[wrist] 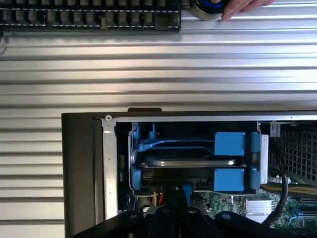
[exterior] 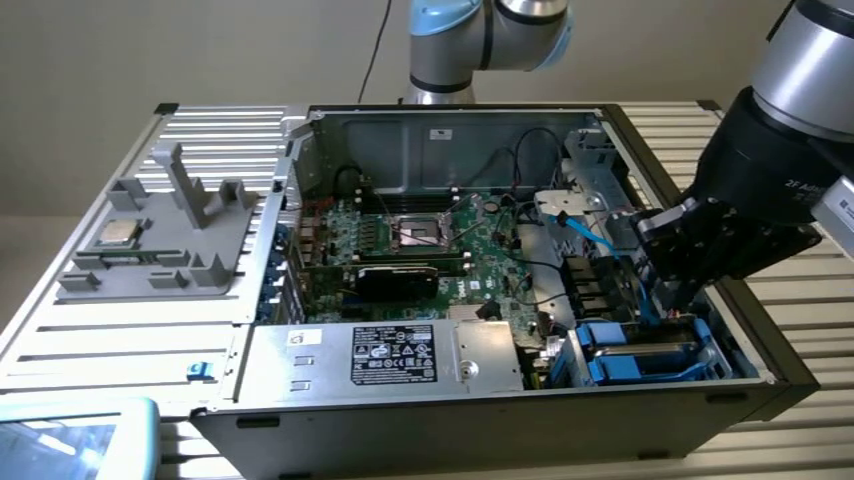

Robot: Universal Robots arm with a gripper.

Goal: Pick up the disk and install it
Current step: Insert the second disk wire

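The disk shows as a silver-grey slab standing on edge in its bright blue carrier, inside the drive bay at the corner of the open computer case. The same blue carrier and disk sit in the case's near corner on the exterior view's right. My gripper reaches down into the case just above that bay. Its black fingers are shut together, with the tips at the carrier's far edge on the exterior view. I cannot tell whether they are gripping any part of it.
Inside the case are the motherboard, a silver box with a black label and a blue cable. A grey fixture holding a small silver chip stands on the slatted table. A keyboard and a person's hand lie beyond the case.
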